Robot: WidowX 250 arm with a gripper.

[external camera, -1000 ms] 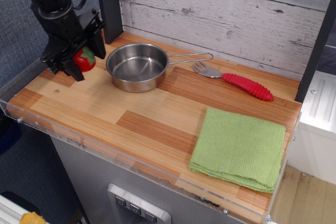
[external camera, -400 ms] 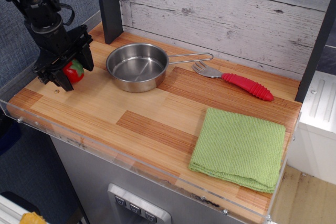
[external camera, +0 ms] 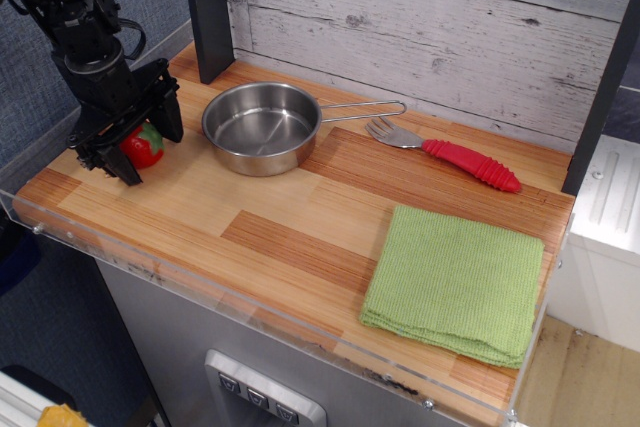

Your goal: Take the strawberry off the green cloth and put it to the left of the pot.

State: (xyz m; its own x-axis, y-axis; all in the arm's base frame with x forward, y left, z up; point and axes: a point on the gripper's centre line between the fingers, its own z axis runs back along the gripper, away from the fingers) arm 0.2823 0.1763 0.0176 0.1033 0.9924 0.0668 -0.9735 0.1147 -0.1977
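The red strawberry [external camera: 144, 145] with its green cap sits between the black fingers of my gripper [external camera: 148, 148], which is open around it. It rests on the wooden counter, just left of the shiny steel pot [external camera: 262, 128]. The pot's wire handle points right. The light green cloth [external camera: 456, 282] lies folded at the front right with nothing on it.
A fork with a red ribbed handle [external camera: 455, 158] lies right of the pot's handle. A dark post [external camera: 207, 9] stands behind the pot, and a whitewashed plank wall runs along the back. A transparent rim [external camera: 150, 272] edges the counter's front.
The gripper has carried the strawberry down and to the left, from beside the pot's rim to low over the counter, then shifted slightly right.
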